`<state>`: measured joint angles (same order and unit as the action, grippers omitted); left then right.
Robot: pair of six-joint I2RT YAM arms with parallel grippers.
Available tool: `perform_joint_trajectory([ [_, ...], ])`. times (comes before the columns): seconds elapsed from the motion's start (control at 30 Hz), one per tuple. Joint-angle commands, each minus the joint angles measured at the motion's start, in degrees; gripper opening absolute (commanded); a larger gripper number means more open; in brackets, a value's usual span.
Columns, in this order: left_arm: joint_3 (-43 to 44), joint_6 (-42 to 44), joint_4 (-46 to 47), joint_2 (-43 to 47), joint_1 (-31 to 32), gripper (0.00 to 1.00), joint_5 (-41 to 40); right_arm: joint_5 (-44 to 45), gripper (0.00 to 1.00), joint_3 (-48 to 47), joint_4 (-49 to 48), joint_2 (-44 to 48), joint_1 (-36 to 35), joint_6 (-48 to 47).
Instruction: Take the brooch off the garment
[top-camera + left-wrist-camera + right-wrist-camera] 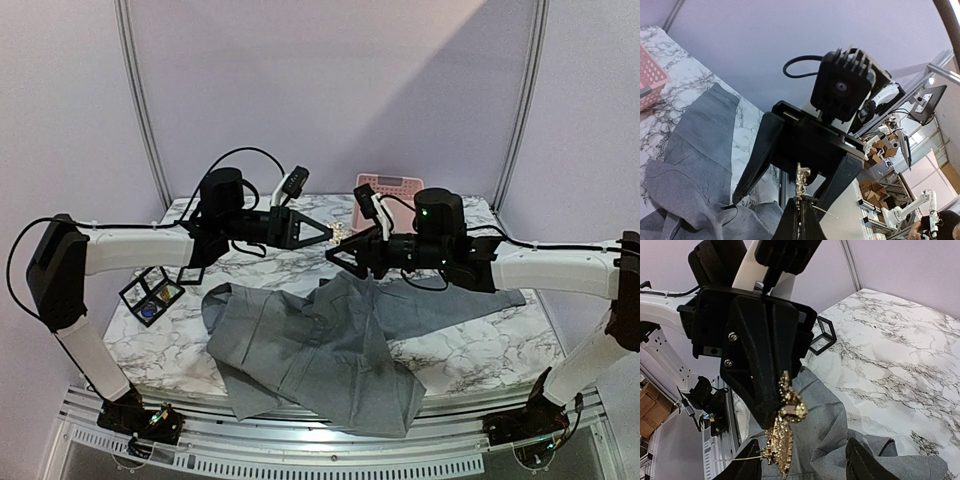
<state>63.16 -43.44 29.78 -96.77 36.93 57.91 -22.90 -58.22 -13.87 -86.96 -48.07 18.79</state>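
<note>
The gold brooch (339, 235) is held in the air between the two arms, clear of the grey garment (310, 350) that lies crumpled on the marble table below. My left gripper (331, 235) is shut on the brooch. In the left wrist view the brooch (801, 184) stands up from the closed fingertips of the left gripper (800, 204). My right gripper (342, 253) faces it, open, just beside the brooch. In the right wrist view the brooch (783, 437) hangs between the open fingers of the right gripper (805, 467), its thin pin sticking out to the left, with the garment (840, 410) beneath.
A pink basket (388, 190) stands at the back of the table; it also shows in the left wrist view (650, 75). Black open display boxes (152, 292) sit at the left. The garment hangs over the table's near edge (330, 415).
</note>
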Motion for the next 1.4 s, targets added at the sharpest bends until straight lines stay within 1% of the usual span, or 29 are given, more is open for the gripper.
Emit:
perform_joint_trajectory([
  [0.0, -0.53, -0.48, 1.69, -0.7, -0.8, 0.0, 1.22, -1.32, 0.54, -0.39, -1.92, 1.26, -0.35, 1.32],
  [0.2, -0.84, -1.48, 3.35, -0.71, -0.76, 0.0, 1.85, -2.11, 0.48, -0.1, -2.87, 1.01, -0.09, 2.3],
  [0.33, -1.0, -1.95, 4.41, -0.61, -0.56, 0.0, 2.25, -5.1, 0.43, 1.35, -5.99, 1.25, 1.21, 4.58],
  [0.53, -1.05, -1.97, 4.61, -0.52, -0.37, 0.0, 2.55, -7.01, 0.38, 2.22, -8.5, 1.44, 2.1, 6.88],
  [0.8, -1.01, -1.98, 4.77, -0.47, -0.02, 0.0, 2.86, -8.8, 0.32, 2.24, -9.3, 0.83, 2.89, 8.43],
  [1.37, -1.08, -1.31, 4.73, -0.26, 0.51, 0.0, 3.29, -10.27, 0.27, 2.26, -11.56, -0.62, 4.94, 13.95],
])
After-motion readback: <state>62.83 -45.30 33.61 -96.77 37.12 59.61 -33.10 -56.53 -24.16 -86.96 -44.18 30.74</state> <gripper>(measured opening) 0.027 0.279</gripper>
